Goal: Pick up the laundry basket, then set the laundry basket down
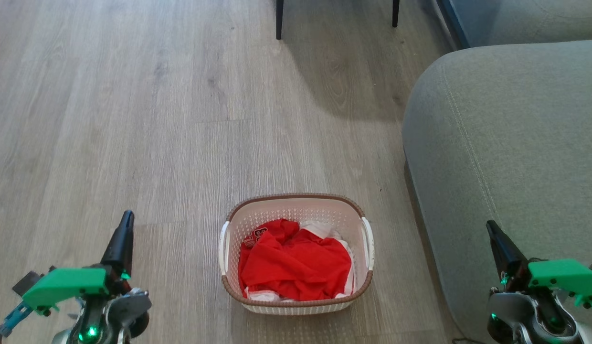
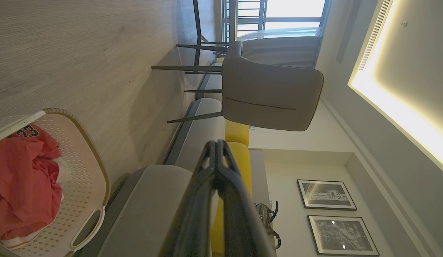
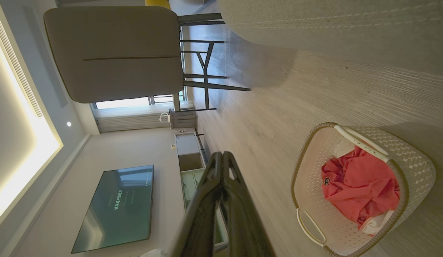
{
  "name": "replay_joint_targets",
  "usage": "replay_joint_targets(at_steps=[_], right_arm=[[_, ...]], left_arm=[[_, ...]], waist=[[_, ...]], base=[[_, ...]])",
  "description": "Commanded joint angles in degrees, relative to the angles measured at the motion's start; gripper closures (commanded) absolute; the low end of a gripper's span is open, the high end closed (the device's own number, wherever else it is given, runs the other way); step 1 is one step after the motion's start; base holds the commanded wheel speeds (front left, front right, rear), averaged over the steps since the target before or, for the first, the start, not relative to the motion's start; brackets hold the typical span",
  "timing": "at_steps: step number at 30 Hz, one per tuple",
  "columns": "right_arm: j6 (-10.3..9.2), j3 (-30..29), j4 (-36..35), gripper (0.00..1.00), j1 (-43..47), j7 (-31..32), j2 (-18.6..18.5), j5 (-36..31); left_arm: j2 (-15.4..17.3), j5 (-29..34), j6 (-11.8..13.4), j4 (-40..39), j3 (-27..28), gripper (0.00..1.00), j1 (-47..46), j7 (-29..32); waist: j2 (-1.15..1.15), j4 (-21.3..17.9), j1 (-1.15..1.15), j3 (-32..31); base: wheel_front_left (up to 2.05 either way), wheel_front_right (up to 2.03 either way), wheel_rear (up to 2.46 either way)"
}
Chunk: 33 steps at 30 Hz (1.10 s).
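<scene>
The laundry basket [image 1: 296, 203] stands on the wooden floor, low in the middle of the head view: cream perforated plastic with a brown rim and two white side handles. A crumpled red garment [image 1: 296, 263] lies inside it. My left gripper [image 1: 127, 216] is shut and empty, hovering well to the basket's left. My right gripper [image 1: 490, 224] is shut and empty too, off to the basket's right in front of the sofa. The left wrist view has the basket [image 2: 84, 185] at lower left beside the closed left gripper [image 2: 217, 143]. The right wrist view has the basket [image 3: 411, 160] at lower right of the closed right gripper [image 3: 221, 154].
A grey-green sofa [image 1: 511, 153] stands close along the basket's right side. Two dark chair legs [image 1: 279, 19] rise at the far edge of the floor. A grey chair [image 2: 271, 96] and a wall television [image 3: 116, 207] show in the wrist views.
</scene>
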Motion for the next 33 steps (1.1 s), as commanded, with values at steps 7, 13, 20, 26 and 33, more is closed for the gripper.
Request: replay_joint_targets(at_steps=[7,13,20,26,33], right_arm=[[-0.09,0.7,-2.1,1.00,-2.8,0.4,-0.6,-0.3],[-0.09,0.6,-2.1,1.00,-2.8,0.5,-0.5,-0.4],[-0.09,0.6,-2.0,1.00,-2.8,0.5,-0.4,-0.4],[-0.09,0.5,-2.0,1.00,-2.8,0.6,-0.4,-0.5],[-0.09,0.4,-2.0,1.00,-2.8,0.7,-0.3,-0.6]], left_arm=[[0.2,0.2,-0.4,-1.7,1.9,1.00,-2.7,0.3],[0.2,0.2,-0.4,-1.7,2.0,1.00,-2.7,0.4],[0.1,0.3,-0.4,-1.7,2.1,1.00,-2.7,0.5],[0.1,0.3,-0.4,-1.7,2.1,1.00,-2.7,0.5],[0.1,0.4,-0.4,-1.7,2.2,1.00,-2.7,0.5]], waist=[[0.00,0.0,0.00,0.0],[0.00,0.0,0.00,0.0],[0.00,0.0,0.00,0.0],[0.00,0.0,0.00,0.0],[0.00,0.0,0.00,0.0]], base=[[0.00,0.00,0.00],[0.00,0.00,0.00],[0.00,0.00,0.00],[0.00,0.00,0.00],[0.00,0.00,0.00]])
